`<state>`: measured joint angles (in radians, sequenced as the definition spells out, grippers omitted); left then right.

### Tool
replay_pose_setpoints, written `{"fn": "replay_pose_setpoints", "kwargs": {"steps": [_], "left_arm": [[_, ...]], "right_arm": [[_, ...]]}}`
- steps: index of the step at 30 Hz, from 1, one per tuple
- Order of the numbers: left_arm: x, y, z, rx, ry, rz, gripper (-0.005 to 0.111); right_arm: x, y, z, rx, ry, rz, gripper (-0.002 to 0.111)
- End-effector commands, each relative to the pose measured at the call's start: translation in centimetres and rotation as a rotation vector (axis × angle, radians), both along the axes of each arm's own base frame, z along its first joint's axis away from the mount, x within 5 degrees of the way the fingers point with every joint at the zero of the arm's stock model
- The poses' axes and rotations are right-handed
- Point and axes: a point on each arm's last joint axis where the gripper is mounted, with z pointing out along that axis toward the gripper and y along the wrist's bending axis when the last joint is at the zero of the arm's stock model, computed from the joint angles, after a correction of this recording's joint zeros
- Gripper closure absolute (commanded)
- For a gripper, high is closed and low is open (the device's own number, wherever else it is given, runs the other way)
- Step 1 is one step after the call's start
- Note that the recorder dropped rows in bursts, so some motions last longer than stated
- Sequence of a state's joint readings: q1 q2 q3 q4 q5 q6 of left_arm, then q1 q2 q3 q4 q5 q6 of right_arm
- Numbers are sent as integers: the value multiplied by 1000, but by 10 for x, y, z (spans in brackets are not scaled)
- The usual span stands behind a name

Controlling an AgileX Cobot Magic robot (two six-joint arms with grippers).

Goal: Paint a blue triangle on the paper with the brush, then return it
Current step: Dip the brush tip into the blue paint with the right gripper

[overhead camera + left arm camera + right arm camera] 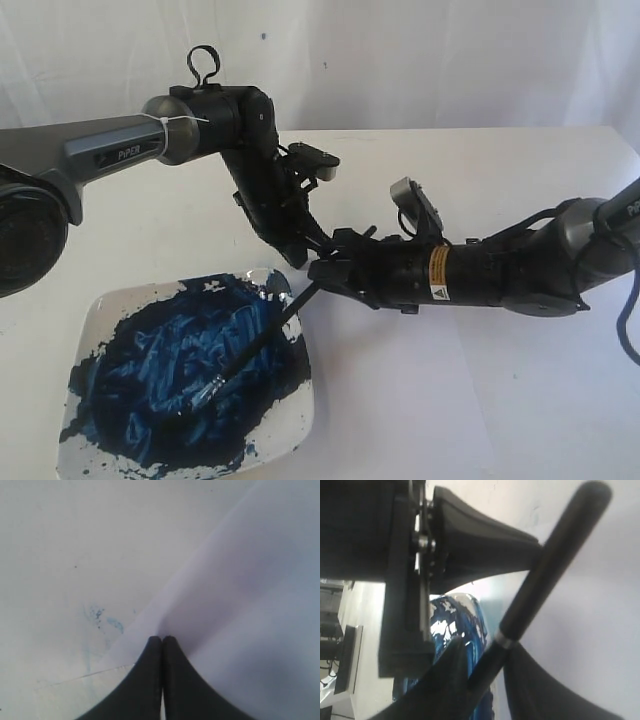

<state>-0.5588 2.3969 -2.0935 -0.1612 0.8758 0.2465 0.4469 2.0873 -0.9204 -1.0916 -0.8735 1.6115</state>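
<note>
— Brush [255,345] first: where is it?
— In the exterior view it slants from mid-frame down toward the lower left. Its upper end is in the right gripper [318,282], and its bristles lie in the blue paint [150,385] on the white plate [97,318].

— How does that gripper hold it?
— Its jaws are clamped on the black handle. The right wrist view shows the brush running between the two fingers [535,685]. A thin silver band [504,641] sits just past them, on the side of the handle's rounded end.

— And the left gripper [162,643]?
— Jaws together, tips meeting, nothing visible between them. The left wrist view shows the tips over the paper [250,580], close to its edge. I cannot tell whether they press on the sheet.

— What lies beyond that edge?
— The tabletop [60,550], with a few blue specks [97,614] near the paper.

— And the arms?
— In the exterior view the left arm [100,150] enters from the left edge and bends down at mid-frame. The right arm [520,270] reaches in from the right edge. The two grippers are close together, just above the plate's upper right corner.
</note>
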Motion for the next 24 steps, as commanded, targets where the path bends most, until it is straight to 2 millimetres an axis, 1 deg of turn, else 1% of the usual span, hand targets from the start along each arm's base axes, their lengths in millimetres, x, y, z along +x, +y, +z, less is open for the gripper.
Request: {"fn": "replay_pose_setpoints", "kwargs": {"steps": [1,5,7,8,10,14,17,19,22,24], "left_arm": [[-1,-1,-3,-2,17,6,107],[-1,-1,-3,-2,17,6,107],[-1,-1,-3,-2,17,6,107],[-1,-1,-3,-2,17,6,107],[-1,-1,-3,-2,17,6,107],[-1,-1,-3,-2,17,6,107],[-1,-1,-3,-2,17,6,107],[-1,-1,-3,-2,17,6,107],[-1,-1,-3,-2,17,6,107],[-1,-1,-3,-2,17,6,107]], "right_arm": [[-12,0,-2,-7,-53,107,108],[-16,0,-1,30,-53,130,108],[-17,1,1,36,-109,160,108],[-18,2,4,64,-170,194,108],[-18,4,8,99,-222,209,108],[-17,4,11,110,-301,220,108],[-21,6,17,174,-350,268,108],[-21,6,21,212,-386,269,108],[-21,6,21,201,-443,278,108],[-21,6,25,190,-513,293,108]]}}
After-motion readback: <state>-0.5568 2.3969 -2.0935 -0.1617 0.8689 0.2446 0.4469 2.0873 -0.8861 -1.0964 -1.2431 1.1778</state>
